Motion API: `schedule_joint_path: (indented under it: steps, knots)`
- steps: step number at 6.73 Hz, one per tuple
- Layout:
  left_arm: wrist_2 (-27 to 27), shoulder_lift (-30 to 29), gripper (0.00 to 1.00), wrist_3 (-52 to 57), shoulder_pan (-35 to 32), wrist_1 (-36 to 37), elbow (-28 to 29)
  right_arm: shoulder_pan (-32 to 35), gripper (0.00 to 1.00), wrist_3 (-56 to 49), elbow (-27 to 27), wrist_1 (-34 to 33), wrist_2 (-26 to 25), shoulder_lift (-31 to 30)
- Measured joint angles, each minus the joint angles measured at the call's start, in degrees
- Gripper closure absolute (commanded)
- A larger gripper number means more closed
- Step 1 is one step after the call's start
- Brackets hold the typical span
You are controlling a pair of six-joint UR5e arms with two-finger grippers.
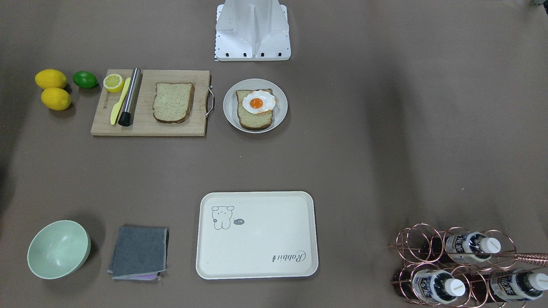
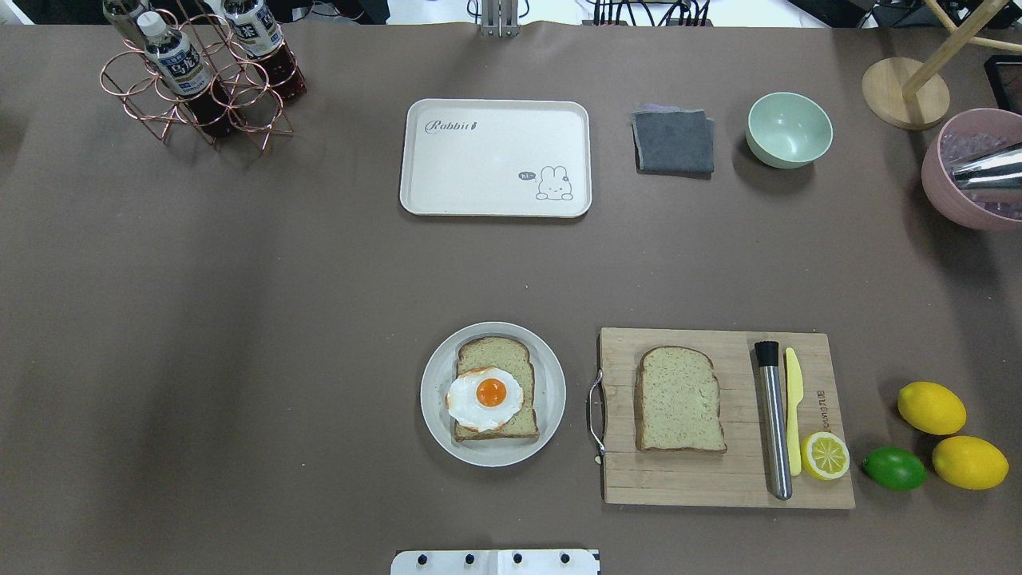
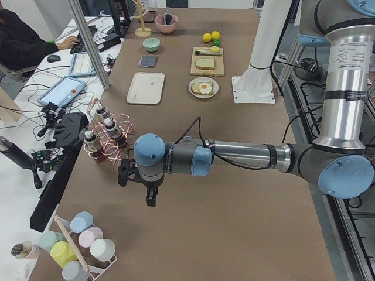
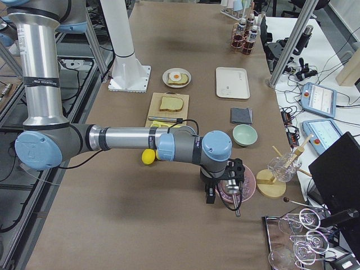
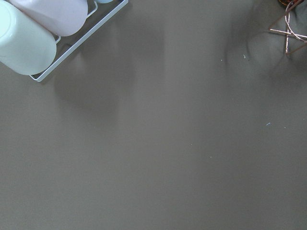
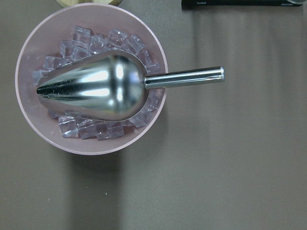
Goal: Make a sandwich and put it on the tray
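On the brown table (image 1: 385, 149), front-facing view: a small round pale plate (image 1: 279, 114) carries one tan speckled bread slice (image 1: 255, 121) topped by a white-and-orange fried egg (image 1: 258, 102). A second tan bread slice (image 1: 173, 102) lies flat on the wooden cutting board (image 1: 145, 125) just beside the plate, so the sandwich is not yet closed. The large cream rectangular tray (image 1: 257, 250) lies well apart from both, on the operators' side.

Overhead view: the tray sits between a copper wire bottle rack (image 2: 200, 104) and a folded grey cloth (image 2: 673, 142). A pink bowl (image 2: 944, 201) stands at the right edge.

Exterior left view: the left claw (image 3: 151, 198) hangs over bare table near the bottle rack; whether its fingers are apart or together cannot be told.

Exterior right view: the right claw (image 4: 210, 194) hangs beside the pink bowl; its state likewise cannot be told.

Left wrist view: bare table, with pastel cups (image 5: 29, 40) in one corner.

Right wrist view: the pink bowl holds clear ice cubes (image 6: 124, 40) and a shiny metal scoop (image 6: 96, 88).
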Motion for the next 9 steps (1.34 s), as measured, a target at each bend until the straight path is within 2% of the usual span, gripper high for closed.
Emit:
schedule_joint_path:
  steps: [9]
  knots:
    - [-0.02,0.56,0.02,0.04,-0.05,-0.04,-0.09,0.0,0.0,-0.73,0.1,2.17,0.01,-0.66]
